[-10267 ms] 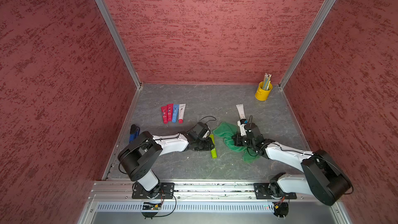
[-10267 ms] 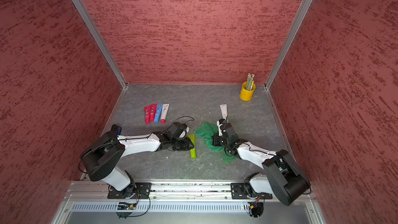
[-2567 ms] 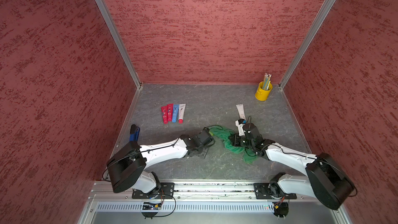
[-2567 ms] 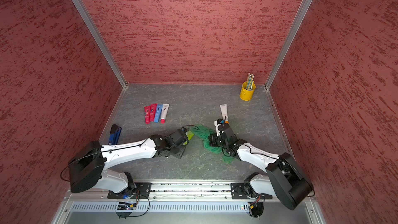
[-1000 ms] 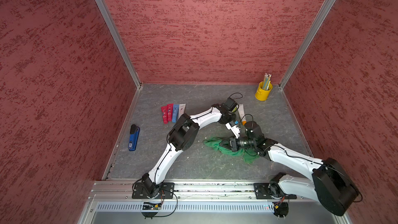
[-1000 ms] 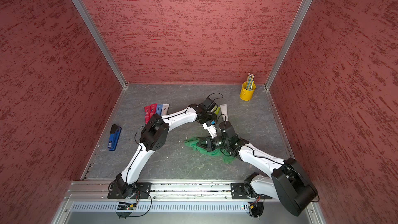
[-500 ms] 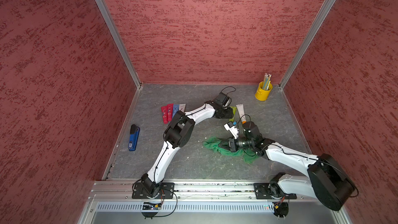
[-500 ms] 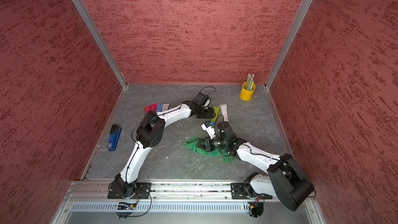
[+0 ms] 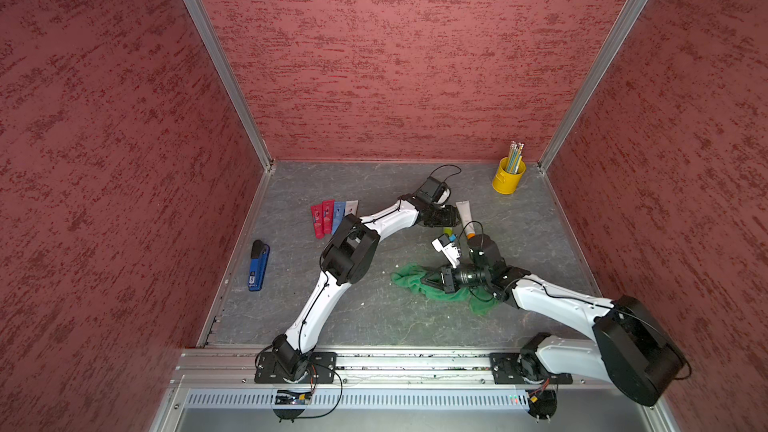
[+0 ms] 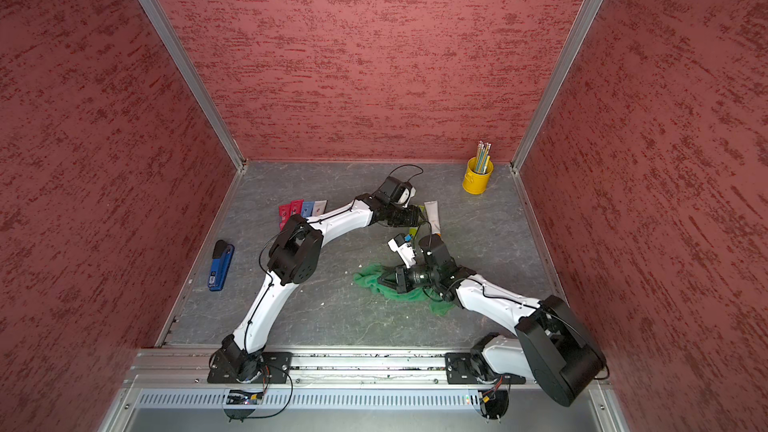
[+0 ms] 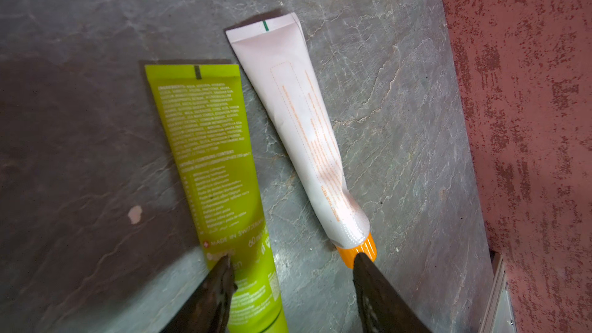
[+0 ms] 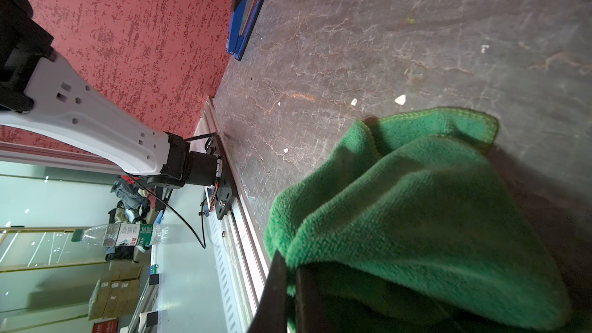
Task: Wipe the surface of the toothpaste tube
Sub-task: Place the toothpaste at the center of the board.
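Toothpaste tube [image 11: 217, 168] by open left claw [image 11: 291, 259]

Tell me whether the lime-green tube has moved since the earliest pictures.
Yes. The lime-green tube went toward the back wall and now lies beside the white tube, which stayed put.

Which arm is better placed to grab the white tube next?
Left. The left gripper is open at the cap of the white tube; the right gripper is shut on the green cloth, farther away.
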Motion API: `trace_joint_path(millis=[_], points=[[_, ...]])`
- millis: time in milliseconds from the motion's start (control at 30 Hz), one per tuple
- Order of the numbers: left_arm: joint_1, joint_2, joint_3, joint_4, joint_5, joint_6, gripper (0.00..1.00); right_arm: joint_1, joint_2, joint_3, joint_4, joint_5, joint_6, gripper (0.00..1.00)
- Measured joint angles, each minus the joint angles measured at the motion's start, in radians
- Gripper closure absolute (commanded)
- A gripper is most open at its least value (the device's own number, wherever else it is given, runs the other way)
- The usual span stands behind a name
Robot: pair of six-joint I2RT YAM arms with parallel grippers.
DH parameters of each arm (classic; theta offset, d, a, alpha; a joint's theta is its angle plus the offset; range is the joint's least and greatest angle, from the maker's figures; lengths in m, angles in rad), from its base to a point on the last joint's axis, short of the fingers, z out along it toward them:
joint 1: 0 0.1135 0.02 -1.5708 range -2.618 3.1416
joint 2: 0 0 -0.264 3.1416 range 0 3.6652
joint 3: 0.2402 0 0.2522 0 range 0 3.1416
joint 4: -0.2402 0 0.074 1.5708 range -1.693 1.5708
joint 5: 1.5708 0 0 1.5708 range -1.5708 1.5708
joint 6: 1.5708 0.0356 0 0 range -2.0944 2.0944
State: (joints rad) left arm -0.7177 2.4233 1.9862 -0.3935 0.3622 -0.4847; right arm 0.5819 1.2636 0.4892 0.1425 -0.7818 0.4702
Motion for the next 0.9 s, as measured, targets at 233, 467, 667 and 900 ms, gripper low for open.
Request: trace_joint_path(millis=[233, 467, 667, 900], points=[[0.000, 0.014, 0.015, 0.014, 0.023, -0.001, 0.39, 0.000, 0.000, 0.000, 0.003, 0.000, 0.000, 1.00], [-0.001, 0.019, 0.018, 0.021, 0.038, 0.000, 0.39, 0.000, 0.000, 0.000, 0.003, 0.000, 0.000, 1.00], [-0.002, 0.027, 0.026, 0.045, 0.074, -0.001, 0.39, 0.000, 0.000, 0.000, 0.004, -0.001, 0.000, 1.00], [0.000, 0.022, 0.004, 0.080, 0.085, -0.008, 0.39, 0.002, 0.000, 0.000, 0.005, -0.001, 0.000, 1.00]])
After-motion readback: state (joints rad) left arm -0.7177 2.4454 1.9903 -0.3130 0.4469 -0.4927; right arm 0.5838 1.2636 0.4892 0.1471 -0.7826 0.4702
